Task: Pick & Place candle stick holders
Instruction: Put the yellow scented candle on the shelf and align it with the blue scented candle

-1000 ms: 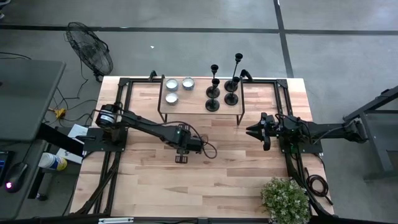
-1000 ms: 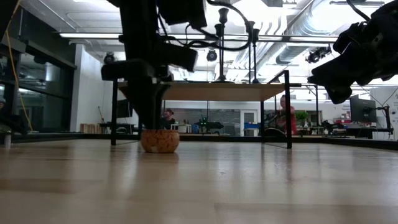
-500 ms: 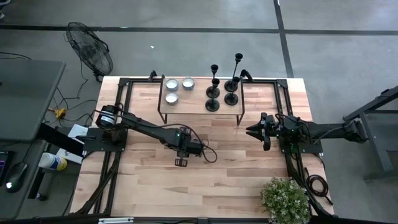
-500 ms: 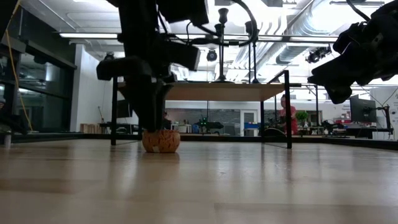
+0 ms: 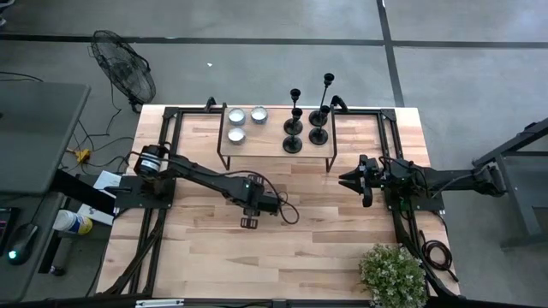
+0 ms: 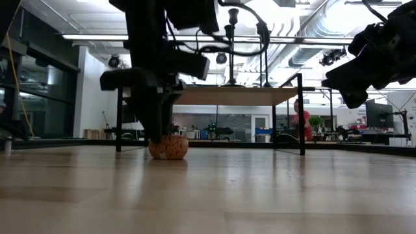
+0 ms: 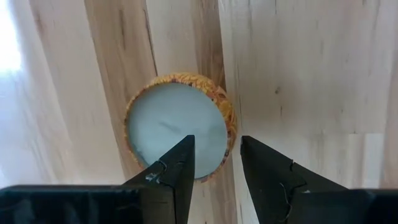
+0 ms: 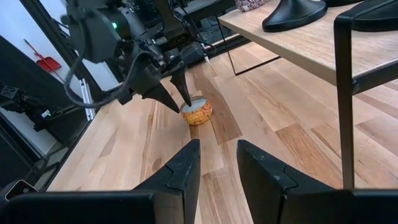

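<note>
Several black candle stick holders (image 5: 306, 120) stand by their round bases on a raised wooden shelf (image 5: 265, 144) at the table's far middle; their bases also show in the right wrist view (image 8: 292, 12). My left gripper (image 5: 248, 221) is open and points down over a small orange patterned candle cup (image 7: 177, 127) with white wax, which sits on the table's middle (image 6: 168, 147). One finger (image 7: 177, 165) is over the wax and the other (image 7: 264, 165) is outside the rim. My right gripper (image 5: 353, 180) is open and empty, hovering right of the shelf. My left gripper comes at the candle cup from above, its open fingers on either side of the cup's rim (image 7: 229, 121). I cannot tell whether either finger touches the cup. The cup stands upright on the table.
Three silver tealight cups (image 5: 247, 118) sit on the shelf's left part. The shelf's black metal legs (image 8: 343, 93) stand near my right gripper. A potted plant (image 5: 392, 274) stands at the table's near right corner. Bare wood lies along the near side.
My left gripper has shifted slightly and sunk a little over the candle cup, staying open. The cup stays about where it was.
</note>
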Robot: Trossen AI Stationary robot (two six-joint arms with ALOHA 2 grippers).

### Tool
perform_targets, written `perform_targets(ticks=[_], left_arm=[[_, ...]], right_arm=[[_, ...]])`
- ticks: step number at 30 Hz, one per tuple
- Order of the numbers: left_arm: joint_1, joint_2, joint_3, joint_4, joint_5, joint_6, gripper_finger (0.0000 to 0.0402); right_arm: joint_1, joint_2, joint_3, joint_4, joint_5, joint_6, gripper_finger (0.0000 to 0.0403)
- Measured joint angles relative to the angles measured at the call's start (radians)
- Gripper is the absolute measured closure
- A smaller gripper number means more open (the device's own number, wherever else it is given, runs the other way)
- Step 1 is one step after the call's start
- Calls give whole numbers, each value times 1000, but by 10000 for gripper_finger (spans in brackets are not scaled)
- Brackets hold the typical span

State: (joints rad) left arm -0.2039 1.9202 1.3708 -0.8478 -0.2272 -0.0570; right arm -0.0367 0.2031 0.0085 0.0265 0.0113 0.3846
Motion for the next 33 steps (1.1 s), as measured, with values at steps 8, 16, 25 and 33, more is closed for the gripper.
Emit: perform_targets(ticks=[8, 16, 25, 33], left_arm=[[0, 5, 0, 1, 0, 0, 276], [0, 5, 0, 14, 0, 0, 276], [1, 5, 0, 7, 0, 0, 276], [1, 5, 0, 8, 0, 0, 276]], right_arm=[[0, 0, 0, 0, 0, 0, 304], [0, 0, 0, 0, 0, 0, 304], [0, 0, 0, 0, 0, 0, 304], [0, 0, 0, 0, 0, 0, 304]])
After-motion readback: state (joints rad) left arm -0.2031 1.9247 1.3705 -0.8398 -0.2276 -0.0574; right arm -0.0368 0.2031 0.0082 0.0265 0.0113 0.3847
